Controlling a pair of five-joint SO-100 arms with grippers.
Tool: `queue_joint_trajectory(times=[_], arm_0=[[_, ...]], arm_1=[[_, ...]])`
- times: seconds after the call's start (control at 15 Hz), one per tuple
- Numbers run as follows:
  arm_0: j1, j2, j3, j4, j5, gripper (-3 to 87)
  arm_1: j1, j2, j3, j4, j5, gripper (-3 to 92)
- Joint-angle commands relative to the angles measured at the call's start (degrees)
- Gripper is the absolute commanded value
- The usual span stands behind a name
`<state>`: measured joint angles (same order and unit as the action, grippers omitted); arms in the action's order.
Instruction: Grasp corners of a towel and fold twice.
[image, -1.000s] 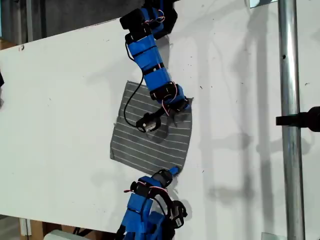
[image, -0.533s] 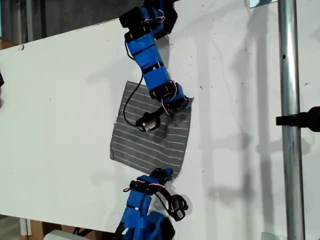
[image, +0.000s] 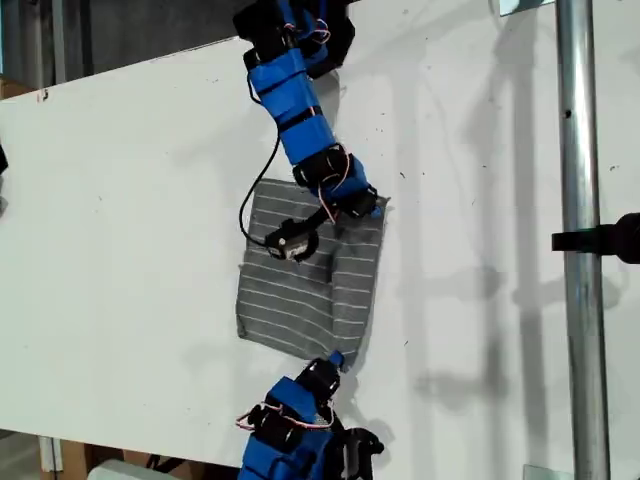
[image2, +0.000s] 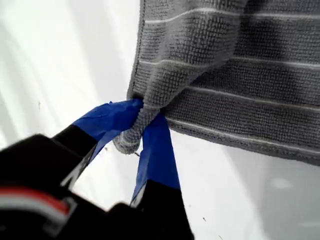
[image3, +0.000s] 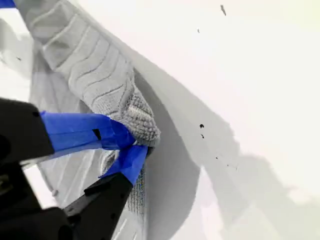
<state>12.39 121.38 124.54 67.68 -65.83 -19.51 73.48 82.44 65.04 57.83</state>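
White table (image: 130, 200), grey white-striped towel (image: 300, 290) rumpled, both claws pinching corners.

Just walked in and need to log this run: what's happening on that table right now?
Two blue arms are working a grey striped towel on the white table. My first gripper is pinched shut on one towel corner, and my second gripper is pinched shut on another. The cloth is bunched and lifted at both grips, and no fold is laid yet.
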Motion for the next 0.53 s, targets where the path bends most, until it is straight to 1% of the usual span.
queue_joint_trajectory(times=[0.0,0.07,0.13,0.2,0.33,0.47], arm_0=[[2.72,9.14,1.41,-4.22,1.49,-2.7],[2.99,11.07,2.64,-5.80,2.20,-2.7],[1.85,12.22,2.29,-5.98,3.34,-2.7],[-1.85,12.66,1.23,-5.10,5.27,-2.7],[-13.71,12.48,0.53,-3.25,10.90,-2.7],[-26.37,10.46,0.62,-2.99,17.31,-2.7]], arm_1=[[-5.01,4.13,-5.98,-0.09,-3.43,-0.1],[-6.15,3.52,-7.82,-0.09,-4.48,-0.1],[-5.19,5.10,-7.82,1.41,-4.22,-0.1],[-2.29,8.26,-6.24,4.13,-3.96,-0.1],[7.03,16.08,0.62,7.03,-5.62,-0.1],[17.58,21.27,6.06,9.14,-9.76,-0.1]])
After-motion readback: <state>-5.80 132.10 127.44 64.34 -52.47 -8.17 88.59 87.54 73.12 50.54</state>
